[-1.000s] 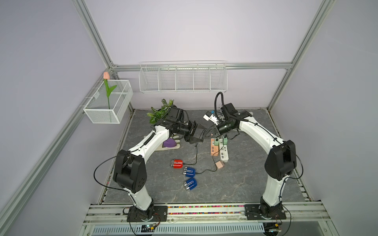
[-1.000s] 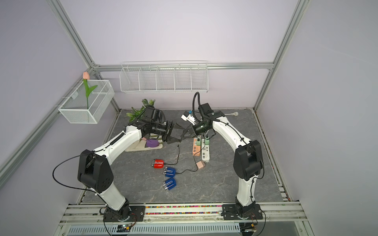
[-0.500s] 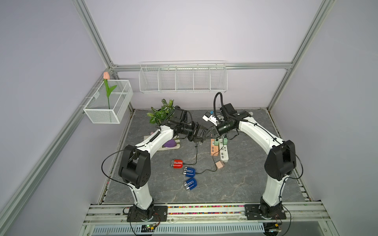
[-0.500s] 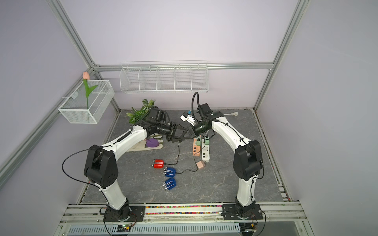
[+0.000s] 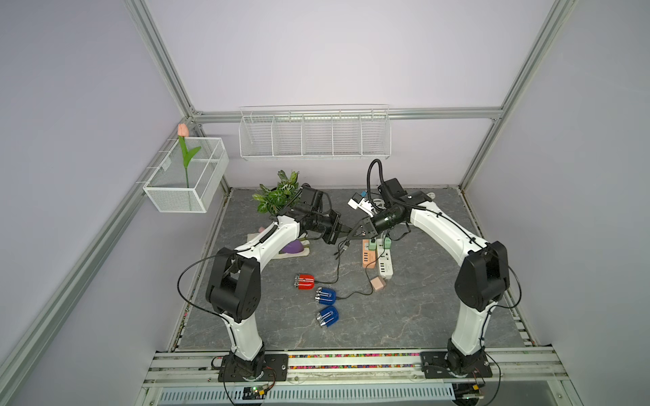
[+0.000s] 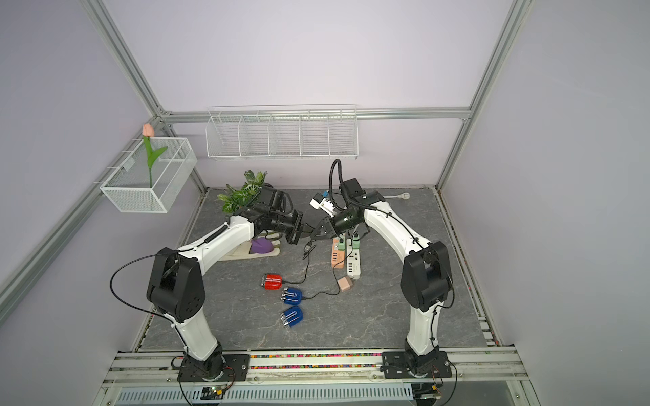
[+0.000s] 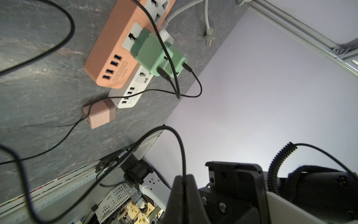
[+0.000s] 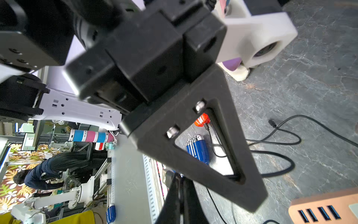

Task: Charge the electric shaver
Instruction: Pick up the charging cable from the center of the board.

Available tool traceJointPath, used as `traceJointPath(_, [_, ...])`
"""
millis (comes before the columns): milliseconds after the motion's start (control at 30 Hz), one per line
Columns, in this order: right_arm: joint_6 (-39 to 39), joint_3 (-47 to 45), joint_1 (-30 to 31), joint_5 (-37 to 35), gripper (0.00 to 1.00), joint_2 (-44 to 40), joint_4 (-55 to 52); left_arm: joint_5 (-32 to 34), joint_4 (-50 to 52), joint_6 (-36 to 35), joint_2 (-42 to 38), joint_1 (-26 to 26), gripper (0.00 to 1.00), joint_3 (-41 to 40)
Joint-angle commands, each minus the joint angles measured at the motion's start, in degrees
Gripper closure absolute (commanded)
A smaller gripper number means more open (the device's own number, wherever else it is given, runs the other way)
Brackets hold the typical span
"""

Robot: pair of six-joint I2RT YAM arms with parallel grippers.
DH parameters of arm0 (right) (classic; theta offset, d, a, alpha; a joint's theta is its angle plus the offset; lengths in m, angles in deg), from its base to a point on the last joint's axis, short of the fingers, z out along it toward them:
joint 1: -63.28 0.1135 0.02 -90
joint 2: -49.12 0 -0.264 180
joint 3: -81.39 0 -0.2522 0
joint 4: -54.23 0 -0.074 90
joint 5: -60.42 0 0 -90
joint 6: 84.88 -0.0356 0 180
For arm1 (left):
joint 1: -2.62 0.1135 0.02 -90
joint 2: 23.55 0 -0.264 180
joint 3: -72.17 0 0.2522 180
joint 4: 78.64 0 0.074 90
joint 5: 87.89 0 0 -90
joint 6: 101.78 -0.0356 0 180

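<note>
Both arms meet mid-air at ctr of both top views, tips nearly touching above the grey table point(image 5: 422, 309). L gripper point(image 7: 182, 180): fingers pressed together, pinching a thin black cable point(image 7: 183, 155) that loops out from betw. them, at bottom-ctr of the L wrist view. R gripper point(image 8: 179, 181): fingers also pressed together, at bottom-ctr of the R wrist view, w/ a small grey plug-like piece at the tips; can't tell if it's actually pinched. In a top view the cable drops from the meeting point and runs down-frame to the red shaver point(image 5: 305, 281), which lies on the table just below ctr w/ the cable plugged into its end. A blue shaver point(image 5: 326, 296) lies just lower-right of it, wired past a pink adapter point(image 5: 378, 283) lying loose on the table to a green adapter in the power strips; a second blue shaver point(image 5: 327, 316) lies below that. Orange power strip point(image 5: 367, 255) and white power strip point(image 5: 384, 263) lie side by side right of ctr, near the grippers, w/ green adapters point(image 7: 151, 56) plugged into them.
</note>
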Motion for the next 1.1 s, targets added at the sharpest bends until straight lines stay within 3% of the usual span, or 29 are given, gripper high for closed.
traceJointPath(0, [-4.43, -6.06, -0.02, 0.23, 0.84, -4.22, 7.09, 1.89, -8.26, 8.9, -2.65, -0.91, 1.0, -2.06])
traceJointPath(333, [-23.43, -22.14, -1.96, 0.16, 0.55, -14.6, 31.83, 12.16, -21.31, 23.85, -6.18, -0.58, 1.0, -8.38])
traceJointPath(533, [-53.08, -39.84, -5.07, -2.56, 0.4, -21.41, 66.93, 19.13, -28.0, 31.03, -8.61, -0.39, 1.0, -11.85])
traceJointPath(667, [-74.82, -49.3, -5.2, -6.85, 0.39, -20.62, 90.08, 21.39, -31.72, 32.9, -8.87, -0.39, 1.0, -12.7])
traceJointPath(733, [-82.1, -51.91, -5.16, -10.25, 0.39, -20.33, 96.29, 21.59, -31.42, 32.93, -9.07, -0.44, 1.0, -12.96])
traceJointPath(900, [-87.47, -53.12, -4.19, -14.11, 0.39, -18.8, 101.61, 21.78, -33.2, 34.41, -8.89, -0.39, 1.0, -13.86])
traceJointPath(1067, [-96.86, -53.03, -4.12, -18.91, 0.38, -11.95, 114.75, 21.16, -32.75, 34.34, -8.29, -0.41, 1.0, -12.71])
